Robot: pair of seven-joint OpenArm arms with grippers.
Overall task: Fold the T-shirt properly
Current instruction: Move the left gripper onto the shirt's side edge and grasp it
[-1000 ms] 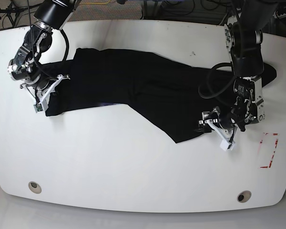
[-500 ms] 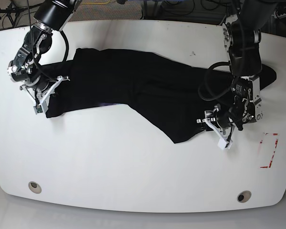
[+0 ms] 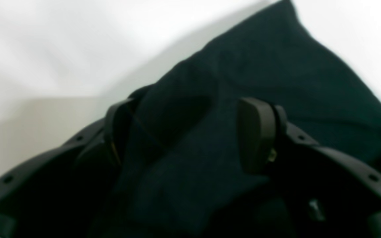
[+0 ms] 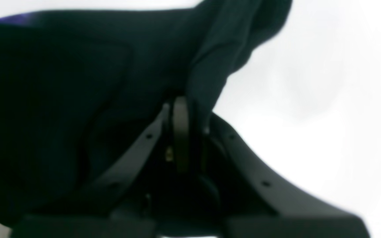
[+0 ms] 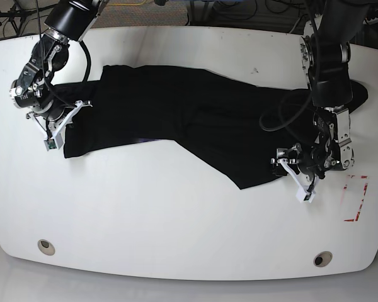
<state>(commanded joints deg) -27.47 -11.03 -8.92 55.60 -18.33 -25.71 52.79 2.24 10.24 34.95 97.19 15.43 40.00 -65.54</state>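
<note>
The black T-shirt (image 5: 176, 107) lies stretched in a long band across the white table (image 5: 176, 214), its print hidden. In the base view my right gripper (image 5: 66, 119) is at the shirt's left end. The right wrist view shows this gripper (image 4: 190, 112) shut on a fold of the T-shirt (image 4: 61, 82). My left gripper (image 5: 288, 168) sits at the shirt's lower right edge. In the left wrist view its fingers (image 3: 253, 132) stand wide apart, so the left gripper (image 3: 185, 132) is open, with the T-shirt (image 3: 276, 66) bunched between them.
A red tape mark (image 5: 356, 198) lies on the table right of the left gripper. Two round holes (image 5: 45, 246) (image 5: 322, 258) sit near the front edge. Cables and dark equipment run behind the table's far edge.
My left gripper has shifted right and slightly down along the shirt's lower right edge, and the cloth there slid a little to the right. The right arm has barely moved.
</note>
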